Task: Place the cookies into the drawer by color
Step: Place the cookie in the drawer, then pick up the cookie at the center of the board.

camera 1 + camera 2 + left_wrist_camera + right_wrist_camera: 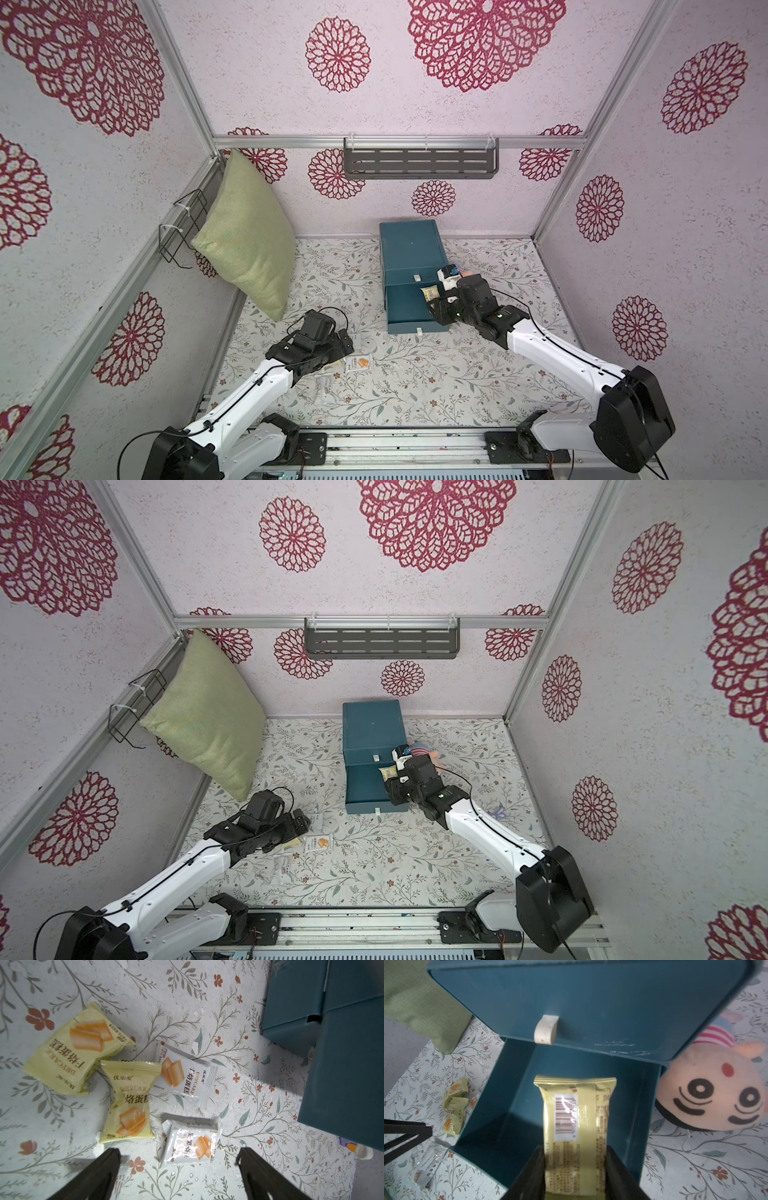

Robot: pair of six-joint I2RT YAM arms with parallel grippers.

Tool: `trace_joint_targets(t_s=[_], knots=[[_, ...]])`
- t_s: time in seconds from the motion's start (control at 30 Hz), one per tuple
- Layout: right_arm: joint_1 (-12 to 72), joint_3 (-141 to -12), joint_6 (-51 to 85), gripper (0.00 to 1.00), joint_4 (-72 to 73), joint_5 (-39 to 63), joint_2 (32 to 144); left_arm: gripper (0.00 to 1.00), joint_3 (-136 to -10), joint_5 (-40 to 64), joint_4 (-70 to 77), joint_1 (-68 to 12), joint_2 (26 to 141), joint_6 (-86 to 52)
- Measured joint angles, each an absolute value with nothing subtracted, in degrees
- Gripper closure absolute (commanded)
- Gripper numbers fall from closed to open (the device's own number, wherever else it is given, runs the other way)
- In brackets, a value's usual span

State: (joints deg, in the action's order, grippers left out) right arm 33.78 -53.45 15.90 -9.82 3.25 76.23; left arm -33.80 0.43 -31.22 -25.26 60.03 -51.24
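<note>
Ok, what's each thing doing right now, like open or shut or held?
Bottom drawer: pulled open.
Drawer above: shut.
Yellow packet: between the right pincer's fingers, over the open drawer.
Right pincer: opening around that packet.
Left pincer: wide open, empty.
Loose packets: lying on the table, untouched.

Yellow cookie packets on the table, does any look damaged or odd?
Yes. One small yellow rectangular snack packet, lying next to a white snack packet, is pinched in at its middle, hourglass-shaped, as if squeezed.
</note>
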Motion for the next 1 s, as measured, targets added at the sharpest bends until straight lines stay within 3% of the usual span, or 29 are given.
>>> trace_joint_targets(t_s=[0.03, 0.1, 0.37, 0.67, 1.0], knots=[[33.67, -53.69, 15.73, 0.29, -9.8, 3.4, 76.49, 0.08, -33.8, 0.3, -31.22, -25.39, 60.4, -51.29], [33.47, -53.84, 15.05, 0.23, -9.8, 3.53, 76.64, 0.11, -33.8, 0.01, -31.22, -25.76, 61.28, -51.37], [33.08, -53.82, 14.52, 0.18, -10.92, 3.86, 74.65, 0.12, -33.91, -2.46, -31.81, -26.76, 63.77, -51.72], [32.97, -48.29, 15.09, 0.13, -11.4, 5.17, 62.48, 0.14, -36.4, -9.58, -33.74, -26.74, 71.9, -50.85], [32.86, -41.52, 16.58, 0.01, -13.65, 7.09, 54.5, 0.35, -38.57, -11.11, -32.08, -26.46, 79.96, -49.82]])
